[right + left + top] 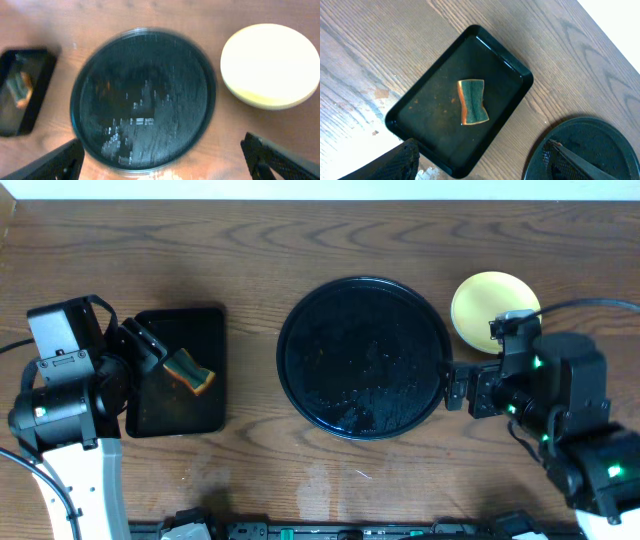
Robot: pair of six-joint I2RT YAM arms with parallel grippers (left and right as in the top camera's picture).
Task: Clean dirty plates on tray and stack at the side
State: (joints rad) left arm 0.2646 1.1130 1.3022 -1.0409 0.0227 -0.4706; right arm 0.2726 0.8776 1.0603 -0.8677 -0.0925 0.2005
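Observation:
The large round black tray (362, 358) sits mid-table, wet and speckled, with no plate on it; it also shows in the right wrist view (144, 100) and the left wrist view (585, 150). A pale yellow plate (490, 302) rests on the wood to the tray's right, seen too in the right wrist view (270, 65). No mint-blue plate is visible. My right gripper (455, 385) (165, 165) is open and empty, hovering at the tray's right edge. My left gripper (150, 345) (480, 167) is open and empty above the rectangular tray.
A smaller rectangular black tray (180, 395) (435, 115) lies at the left and holds a green-and-orange sponge (190, 372) (472, 101). Bare wooden tabletop lies along the back and front.

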